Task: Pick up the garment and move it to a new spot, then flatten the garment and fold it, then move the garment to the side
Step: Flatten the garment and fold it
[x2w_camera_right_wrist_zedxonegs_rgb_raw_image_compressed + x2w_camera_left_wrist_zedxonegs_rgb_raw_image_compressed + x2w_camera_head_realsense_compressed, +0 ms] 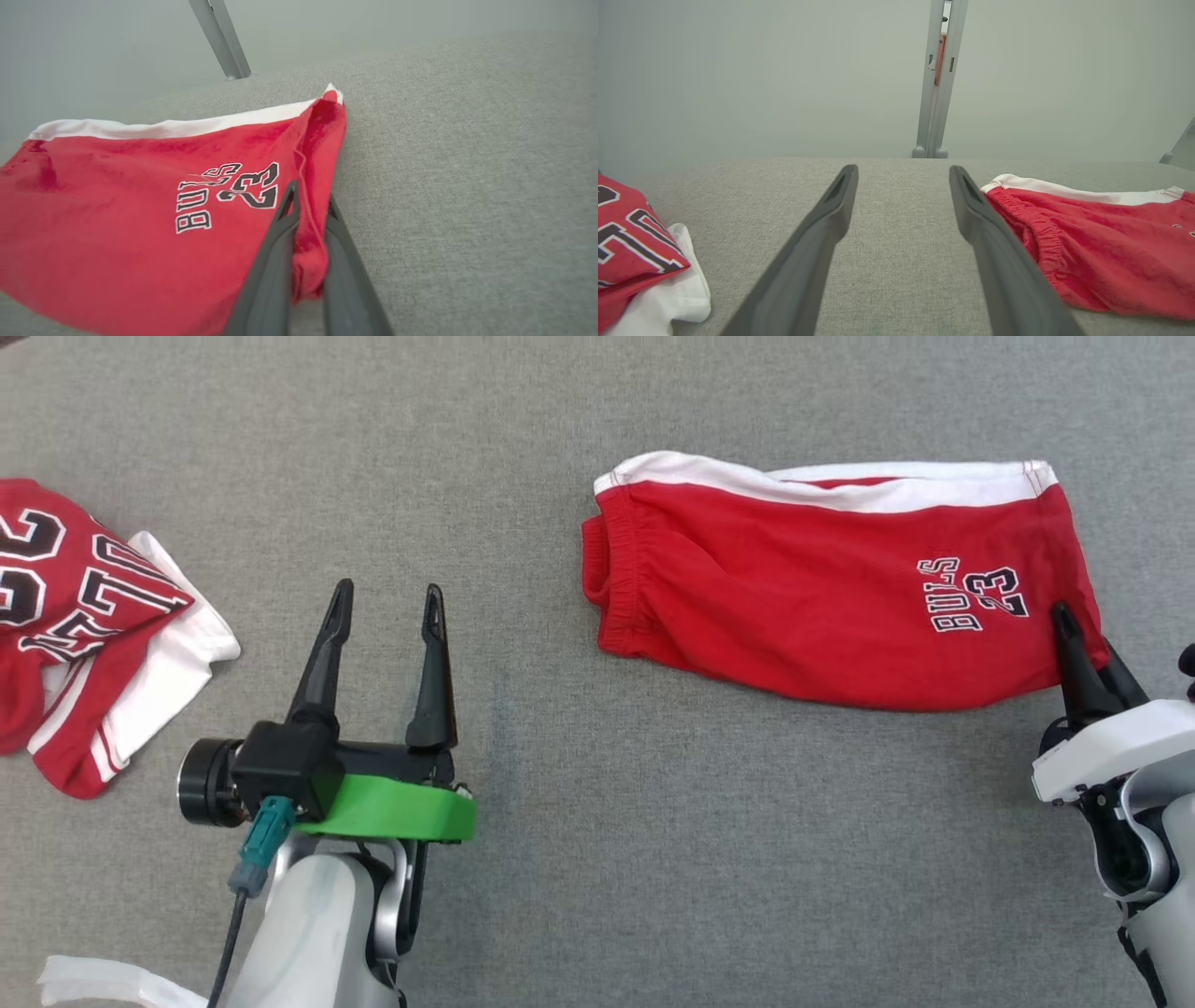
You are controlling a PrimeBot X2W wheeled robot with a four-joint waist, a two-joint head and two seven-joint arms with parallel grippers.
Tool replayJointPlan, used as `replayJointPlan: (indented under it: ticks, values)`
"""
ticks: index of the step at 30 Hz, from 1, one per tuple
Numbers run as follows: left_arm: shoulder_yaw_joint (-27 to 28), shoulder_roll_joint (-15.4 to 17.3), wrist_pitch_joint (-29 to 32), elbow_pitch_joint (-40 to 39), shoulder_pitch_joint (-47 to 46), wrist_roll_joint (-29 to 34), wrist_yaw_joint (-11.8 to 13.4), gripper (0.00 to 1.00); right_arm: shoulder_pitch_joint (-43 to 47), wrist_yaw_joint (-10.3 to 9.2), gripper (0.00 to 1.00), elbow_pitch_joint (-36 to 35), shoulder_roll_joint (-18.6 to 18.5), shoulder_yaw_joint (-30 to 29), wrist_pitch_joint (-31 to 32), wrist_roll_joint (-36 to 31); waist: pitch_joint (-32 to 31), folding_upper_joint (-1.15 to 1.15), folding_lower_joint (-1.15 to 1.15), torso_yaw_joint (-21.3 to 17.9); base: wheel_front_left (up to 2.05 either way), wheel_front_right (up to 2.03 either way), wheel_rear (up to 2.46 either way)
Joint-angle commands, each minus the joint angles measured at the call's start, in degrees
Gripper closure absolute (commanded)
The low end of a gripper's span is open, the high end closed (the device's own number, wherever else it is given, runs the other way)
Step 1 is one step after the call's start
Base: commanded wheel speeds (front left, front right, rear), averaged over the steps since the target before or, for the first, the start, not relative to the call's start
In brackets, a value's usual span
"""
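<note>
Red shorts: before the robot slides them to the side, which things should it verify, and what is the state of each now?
1. The right gripper is shut on the hem corner of the red shorts: ok.
2. The left gripper is open and holds nothing: ok.
3. The waistband end is gripped for a two-handed move: not ok, it lies free.
4. The shorts lie folded on the grey surface: ok.
5. The jersey lies apart from the shorts: ok.
6. Firmness of the grip: cannot tell.

The shorts (822, 607) lie on the table (597, 859) toward its right edge; the jersey (84, 607) lies toward its left edge, well apart.
</note>
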Motion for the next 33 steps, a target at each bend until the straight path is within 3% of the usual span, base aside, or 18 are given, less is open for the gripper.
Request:
replayJointPlan:
  ticks: [1, 6, 11, 18, 23, 24, 25, 26, 33]
  values:
    - [-0.2, 0.1, -0.2, 0.3, 1.1, -0.3, -0.3, 0.0, 0.5, -0.08, 1.0, -1.2, 0.5, -0.1, 0.8, -1.3, -2.6, 0.0, 0.0, 0.1, 0.0, 0.0, 0.0]
    - [-1.7, 0.0, -0.2, 0.9, 1.7, -1.0, -0.2, 0.0, -2.3, -0.08, 1.0, -6.2, 2.2, 2.5, 4.8, -5.4, -4.4, 0.0, 0.0, 0.8, 0.0, 0.0, 0.0]
    - [-2.9, 0.0, -0.2, 1.0, 1.3, -1.8, 0.1, 0.0, -7.9, -0.08, 1.0, -8.1, 5.9, 10.4, 8.2, -7.2, -4.8, 0.0, 0.0, 2.5, 0.0, 0.0, 0.0]
    - [-4.2, 0.0, -0.2, 1.1, 0.0, -3.2, 0.7, 0.0, -15.1, -0.08, 1.0, -1.9, 11.8, 20.0, 8.3, -5.0, -3.8, 0.0, 0.0, 5.7, 0.0, 0.0, 0.0]
    - [-4.8, 0.0, -0.2, 0.9, -0.4, -3.9, 1.7, 0.0, -16.9, -0.08, 1.0, 4.2, 13.3, 24.7, 7.2, -4.3, -2.7, 0.0, 0.0, 7.0, 0.0, 0.0, 0.0]
    - [-4.8, 0.0, -0.2, 0.9, -0.4, -4.0, 1.7, 0.0, -17.1, -0.08, 0.87, 5.0, 13.4, 25.4, 6.9, -4.2, -2.6, 0.0, 0.0, 7.0, 0.0, 0.0, 0.0]
    - [-4.7, 0.0, -0.2, 0.9, -0.4, -4.0, 1.7, 0.0, -17.2, -0.08, 0.55, 5.6, 13.5, 26.0, 6.2, -4.0, -2.5, 0.0, 0.0, 7.0, 0.0, 0.0, 0.0]
    - [-4.6, 0.0, -0.2, 0.9, -0.4, -4.0, 1.8, 0.0, -17.5, -0.08, 0.0, 6.1, 13.2, 26.5, 5.3, -4.5, -2.4, 0.0, 0.0, 7.0, 0.0, 0.0, 0.0]
    - [-3.5, 0.0, -0.2, 1.1, -0.2, -3.1, 2.3, 0.0, -15.6, -0.08, 0.0, 2.8, 11.1, 27.2, -4.0, -5.3, -2.7, 0.0, 0.0, 5.7, 0.0, 0.0, 0.0]
